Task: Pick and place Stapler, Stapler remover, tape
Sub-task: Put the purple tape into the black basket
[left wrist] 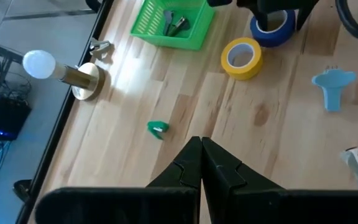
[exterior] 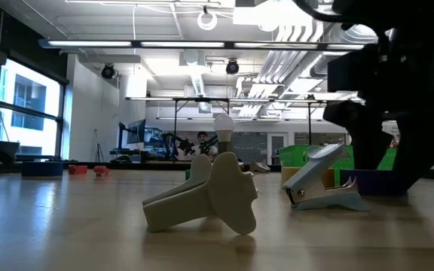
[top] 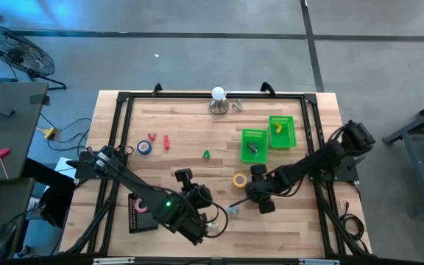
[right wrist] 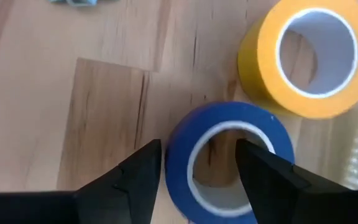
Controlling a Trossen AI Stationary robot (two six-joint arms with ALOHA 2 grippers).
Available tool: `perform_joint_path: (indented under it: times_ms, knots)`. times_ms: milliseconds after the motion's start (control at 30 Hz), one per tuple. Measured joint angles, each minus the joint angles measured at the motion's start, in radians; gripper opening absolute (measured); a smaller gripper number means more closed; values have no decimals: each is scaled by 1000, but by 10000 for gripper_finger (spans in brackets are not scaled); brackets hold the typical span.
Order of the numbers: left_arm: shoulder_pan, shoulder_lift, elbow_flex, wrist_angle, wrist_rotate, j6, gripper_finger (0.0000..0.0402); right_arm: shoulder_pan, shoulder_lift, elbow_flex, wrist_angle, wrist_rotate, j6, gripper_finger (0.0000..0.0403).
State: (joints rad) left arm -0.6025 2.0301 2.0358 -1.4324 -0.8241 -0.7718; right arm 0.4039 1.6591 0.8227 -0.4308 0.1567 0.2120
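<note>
Right gripper (right wrist: 197,165) sits directly over the blue tape roll (right wrist: 229,162), fingers open, one outside the ring's wall and one in its hole. The roll lies flat on the worktop (right wrist: 73,93), hole up, just beside the yellow tape roll (right wrist: 309,56). Left gripper (left wrist: 201,165), fingers closed, is moving farther off. Room around the blue roll looks tight on the yellow side.

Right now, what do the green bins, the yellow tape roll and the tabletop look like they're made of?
Green bins: likely moulded plastic, with slotted walls and a uniform bright colour. Yellow tape roll: matte, paper-like tape wound on a pale core, probably masking tape. Tabletop: wood planks with visible grain and seams, a light satin sheen. The right gripper has its fingers around a blue tape roll.
</note>
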Motion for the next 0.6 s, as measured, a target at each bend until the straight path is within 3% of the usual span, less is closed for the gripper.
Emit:
perform_joint_path:
  times_ms: [133, 300, 333, 600]
  knots:
    - [0, 1, -76, 67, -40, 7, 1, -10, 18, 1, 14, -28, 46, 167]
    - [0, 1, -169, 160, -78, 8, 1, 18, 15, -3, 80, -51, 66, 42]
    - [0, 1, -187, 179, -92, 8, 1, 27, 15, 2, 113, -50, 66, 32]
    - [0, 1, -303, 304, -307, 7, 1, 97, 17, 122, 63, 25, 71, 34]
